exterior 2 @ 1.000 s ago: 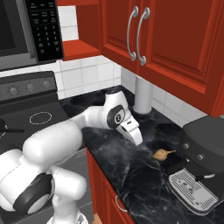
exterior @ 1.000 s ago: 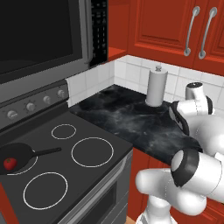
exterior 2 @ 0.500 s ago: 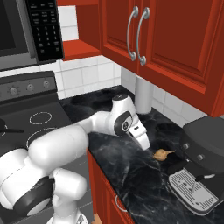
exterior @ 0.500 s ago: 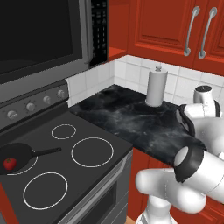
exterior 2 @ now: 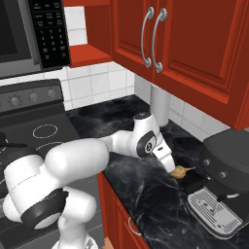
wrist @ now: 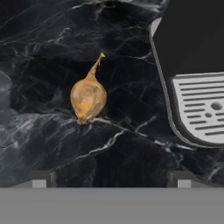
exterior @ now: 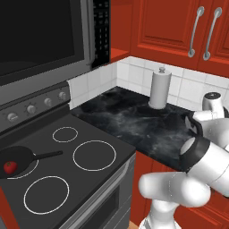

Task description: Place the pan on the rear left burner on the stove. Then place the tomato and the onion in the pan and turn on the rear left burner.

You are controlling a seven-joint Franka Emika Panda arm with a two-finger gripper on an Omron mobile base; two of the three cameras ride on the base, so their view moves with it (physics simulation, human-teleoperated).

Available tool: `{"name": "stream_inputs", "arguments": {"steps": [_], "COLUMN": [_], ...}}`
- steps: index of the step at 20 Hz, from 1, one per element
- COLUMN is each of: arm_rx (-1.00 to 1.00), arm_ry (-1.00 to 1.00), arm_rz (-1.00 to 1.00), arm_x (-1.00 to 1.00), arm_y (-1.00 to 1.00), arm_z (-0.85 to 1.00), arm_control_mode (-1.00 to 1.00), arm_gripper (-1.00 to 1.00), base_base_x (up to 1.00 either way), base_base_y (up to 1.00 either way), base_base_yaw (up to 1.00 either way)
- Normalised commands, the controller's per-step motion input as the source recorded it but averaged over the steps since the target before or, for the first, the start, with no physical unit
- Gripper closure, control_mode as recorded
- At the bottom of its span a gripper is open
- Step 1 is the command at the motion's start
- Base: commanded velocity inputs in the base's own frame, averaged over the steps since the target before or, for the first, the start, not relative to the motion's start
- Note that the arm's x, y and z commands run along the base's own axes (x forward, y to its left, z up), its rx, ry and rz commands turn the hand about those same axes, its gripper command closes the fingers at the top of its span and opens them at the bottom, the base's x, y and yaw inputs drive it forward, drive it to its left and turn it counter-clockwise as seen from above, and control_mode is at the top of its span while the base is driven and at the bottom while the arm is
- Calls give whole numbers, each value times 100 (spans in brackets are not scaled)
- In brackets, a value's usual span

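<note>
The landmark here is the stove [exterior: 76, 179], with its black glass top. The pan [exterior: 15, 160] sits on the stove over the rear left burner [exterior: 22, 167], and its long handle points toward the middle of the cooktop. The tomato [exterior: 10, 167] lies inside the pan.

To the right of the stove there is a black marble counter [exterior 2: 146, 194]. The onion [wrist: 88, 96] lies on this counter, well apart from the stove, just beside a dark coffee machine [exterior 2: 224, 170] that stands at the far end from the stove. From the hand camera, the onion's thin stem points up and slightly right, and the grey drip tray [wrist: 199, 109] of the coffee machine is near it on the right.

The arm reaches from the stove side across the counter. The gripper [exterior 2: 171, 165] hangs just above the onion and points down at it. Its two fingertips [wrist: 41, 179] appear far from each other at the bottom of the hand view, so the jaws stand wide apart and hold nothing. The onion is between them but higher in the picture, not touched.

A white paper towel roll [exterior: 159, 88] stands upright at the back of the counter, right of the stove, against the tiled wall. A microwave [exterior: 40, 40] hangs above the stove.
</note>
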Motion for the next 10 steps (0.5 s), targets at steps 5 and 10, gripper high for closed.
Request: {"name": "stream_inputs", "arguments": {"steps": [5, 10], "arm_rx": [0, 0], "arm_ry": [0, 0], "arm_rz": [-2, -1], "arm_x": [34, 17], "arm_y": [-18, -19], "arm_z": [-3, -18], "arm_control_mode": [-100, -100], "arm_gripper": [-100, -100], "base_base_x": [0, 0], "base_base_y": [0, 0], "base_base_yaw": [0, 0]}}
